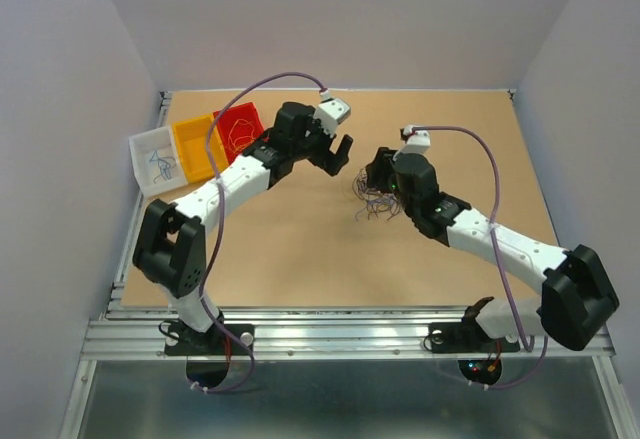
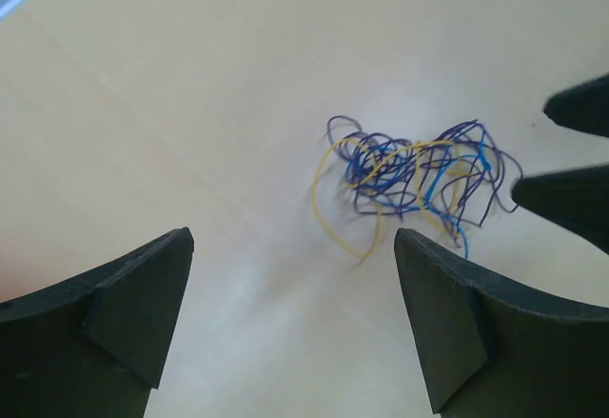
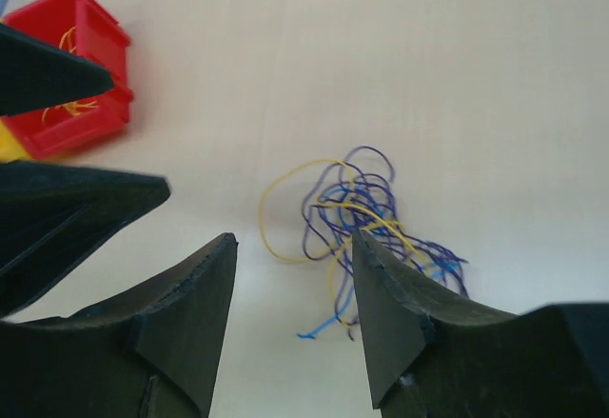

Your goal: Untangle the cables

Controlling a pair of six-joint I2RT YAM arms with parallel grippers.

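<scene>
The cables (image 1: 373, 202) are a small tangle of hair-thin blue, purple and yellow wires lying on the tan table. The tangle also shows in the left wrist view (image 2: 414, 178) and the right wrist view (image 3: 366, 218). My left gripper (image 1: 336, 153) is open and empty, a little to the tangle's upper left; its jaws (image 2: 293, 239) stand wide with the tangle ahead and to the right. My right gripper (image 1: 377, 173) is open (image 3: 293, 239) just above the tangle, its right finger (image 3: 400, 304) covering part of the wires. Neither gripper holds a wire.
Three small bins stand at the table's back left: white (image 1: 152, 151) with a few blue wires, yellow (image 1: 194, 146), and red (image 1: 240, 127) with yellow wires, also in the right wrist view (image 3: 71, 66). The two grippers are close together. The thick lilac arm cords (image 1: 495, 209) arc above.
</scene>
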